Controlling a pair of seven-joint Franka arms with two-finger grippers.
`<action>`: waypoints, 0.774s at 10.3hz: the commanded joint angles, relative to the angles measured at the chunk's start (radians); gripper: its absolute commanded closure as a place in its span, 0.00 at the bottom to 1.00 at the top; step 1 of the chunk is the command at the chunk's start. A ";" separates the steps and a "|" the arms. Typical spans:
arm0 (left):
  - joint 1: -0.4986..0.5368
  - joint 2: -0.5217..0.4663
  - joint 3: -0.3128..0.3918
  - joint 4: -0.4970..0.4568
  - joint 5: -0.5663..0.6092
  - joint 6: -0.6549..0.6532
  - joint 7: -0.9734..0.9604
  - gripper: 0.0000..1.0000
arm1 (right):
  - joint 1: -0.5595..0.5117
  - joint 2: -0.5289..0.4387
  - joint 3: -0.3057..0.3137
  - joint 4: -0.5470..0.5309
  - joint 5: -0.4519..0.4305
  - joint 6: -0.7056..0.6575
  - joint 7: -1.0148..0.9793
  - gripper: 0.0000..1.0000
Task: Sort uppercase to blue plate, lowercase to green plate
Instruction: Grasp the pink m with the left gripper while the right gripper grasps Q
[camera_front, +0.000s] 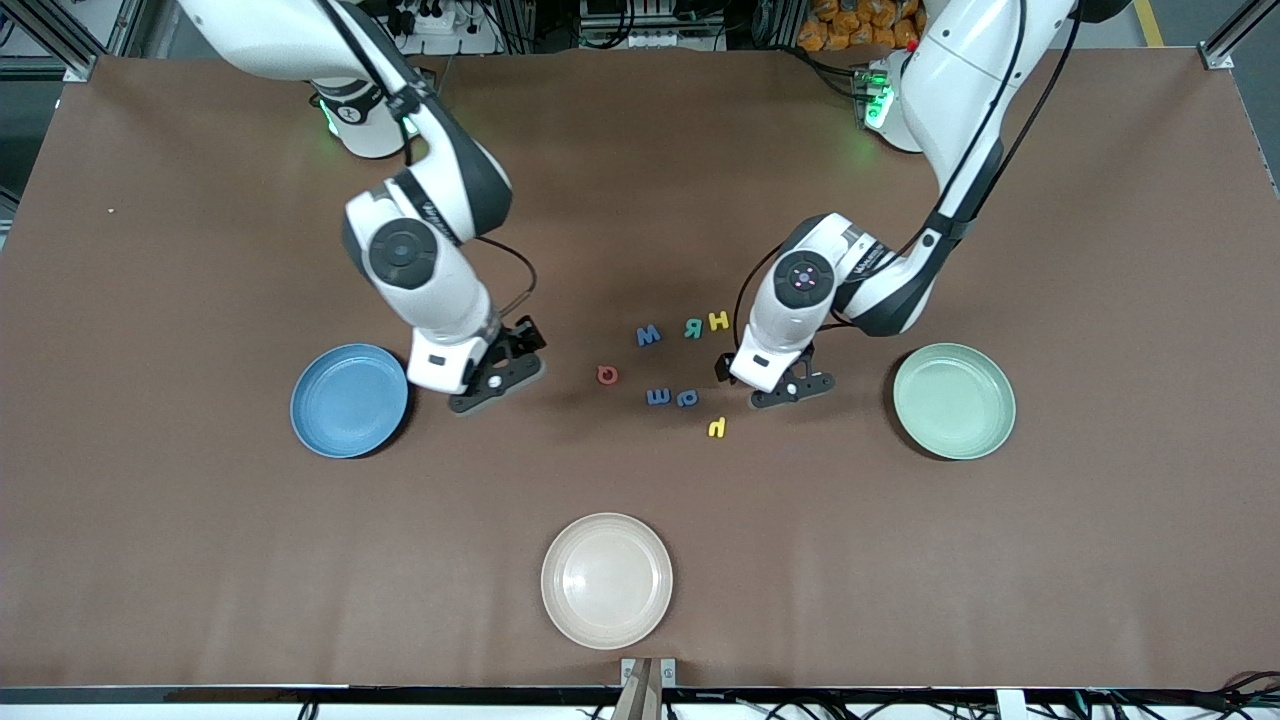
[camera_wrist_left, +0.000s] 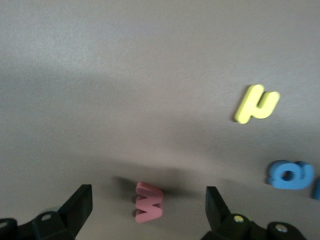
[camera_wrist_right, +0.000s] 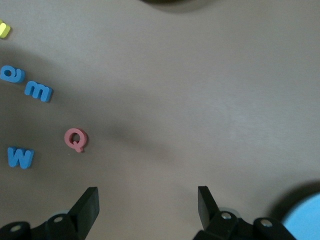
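Note:
My left gripper (camera_front: 790, 390) (camera_wrist_left: 147, 194) hangs open low over the table, with the small red w (camera_wrist_left: 149, 202) lying between its fingers, untouched. Close by lie the yellow h (camera_front: 716, 428) (camera_wrist_left: 256, 103), the blue g-like letter (camera_front: 687, 398) (camera_wrist_left: 290, 174) and the blue m (camera_front: 658, 397). Blue W (camera_front: 648, 335), teal R (camera_front: 692, 327), yellow H (camera_front: 718, 321) and red Q (camera_front: 607, 374) (camera_wrist_right: 75, 139) lie on the table mid-way. My right gripper (camera_front: 497, 380) (camera_wrist_right: 147, 196) is open and empty over bare table beside the blue plate (camera_front: 349, 400). The green plate (camera_front: 953, 400) holds nothing.
A beige plate (camera_front: 606, 580) sits near the table edge closest to the front camera. The brown table (camera_front: 200, 550) stretches wide around both coloured plates.

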 joint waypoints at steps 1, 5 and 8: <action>-0.005 0.007 0.000 -0.013 0.054 0.028 -0.052 0.00 | 0.031 0.059 0.006 0.010 -0.059 0.047 0.107 0.12; -0.005 0.014 0.000 -0.016 0.055 0.031 -0.053 0.00 | 0.083 0.168 0.007 0.026 -0.163 0.170 0.352 0.14; -0.005 0.014 0.000 -0.026 0.057 0.056 -0.072 0.10 | 0.116 0.237 0.007 0.072 -0.232 0.184 0.449 0.17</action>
